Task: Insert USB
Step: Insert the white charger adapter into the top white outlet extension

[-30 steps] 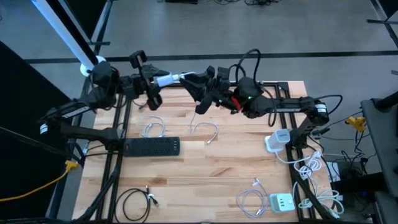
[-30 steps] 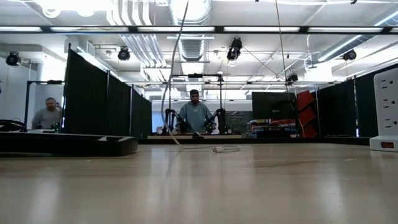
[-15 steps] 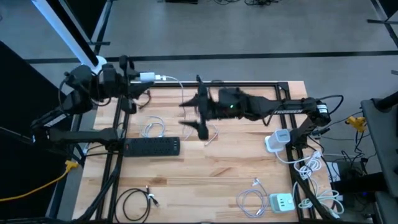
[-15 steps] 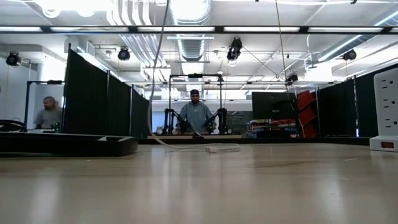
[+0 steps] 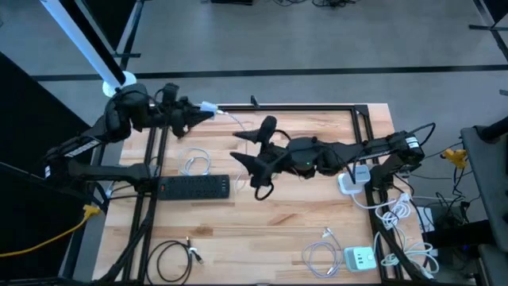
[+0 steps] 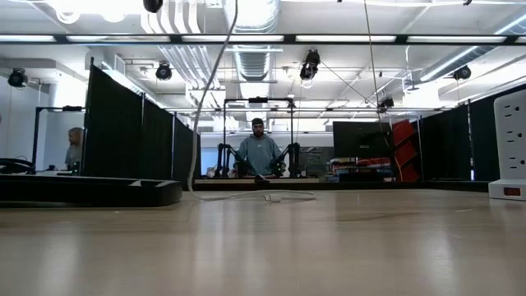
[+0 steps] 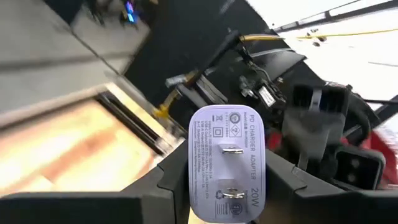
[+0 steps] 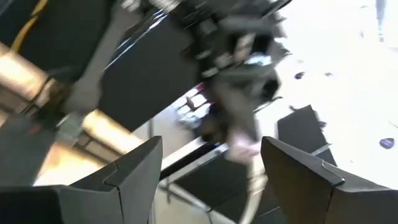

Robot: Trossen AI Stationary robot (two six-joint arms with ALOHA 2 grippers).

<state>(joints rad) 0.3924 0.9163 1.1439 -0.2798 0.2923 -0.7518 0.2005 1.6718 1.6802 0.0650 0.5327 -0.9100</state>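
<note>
Here, near the table's (image 5: 317, 214) far left corner: left gripper (image 5: 198, 110) clenched on a white charger (image 7: 226, 163), prongs facing the wrist camera, its white cable (image 5: 236, 121) trailing from the plug toward the table's middle. Over the middle: right gripper (image 5: 246, 150), fingers (image 8: 134, 171) spread wide and holding nothing, just beside a black power strip (image 5: 194, 187) lying toward the left edge. At the right edge and near right corner: more chargers (image 5: 355, 178) and coiled white cables (image 5: 317, 254).
</note>
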